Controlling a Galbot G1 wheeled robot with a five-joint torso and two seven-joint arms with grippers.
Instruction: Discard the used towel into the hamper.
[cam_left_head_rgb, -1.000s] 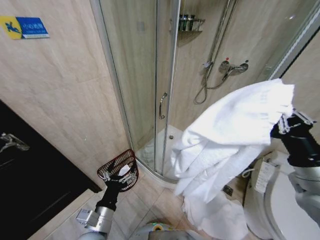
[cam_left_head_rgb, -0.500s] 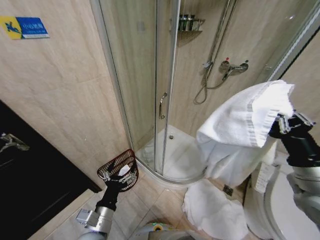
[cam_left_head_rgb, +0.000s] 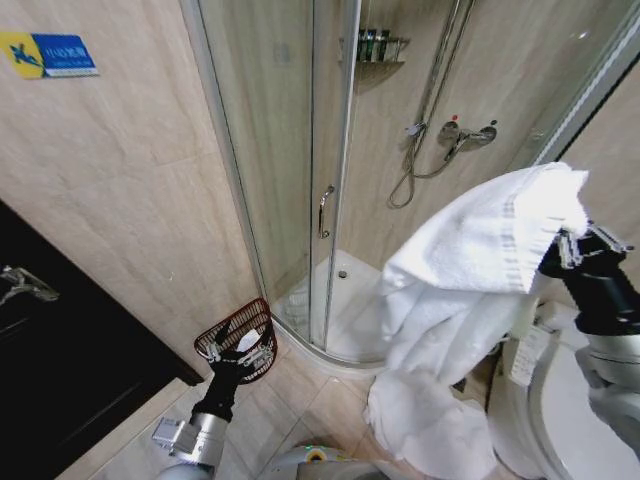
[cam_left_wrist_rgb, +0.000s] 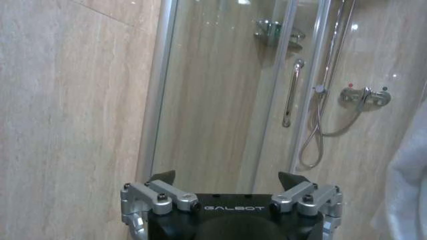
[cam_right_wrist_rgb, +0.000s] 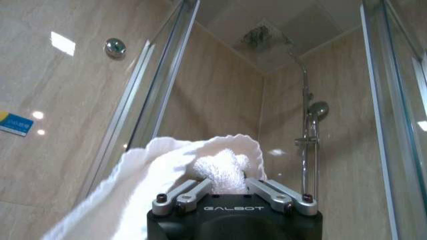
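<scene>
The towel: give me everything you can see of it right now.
The towel is white terry cloth with a woven band near one end. The right gripper is shut on a bunched corner of it, held high at the right before the shower enclosure. The rest drapes down in loose folds to a white heap near the floor. It is well apart from the hamper.

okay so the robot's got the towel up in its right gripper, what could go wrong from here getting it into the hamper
1. The towel hangs long from the right gripper, its lower end near a white heap on the floor; it could drag or snag.
2. The hamper is small and sits far left by the left gripper, so the bulky towel may drape over its rim.
</scene>
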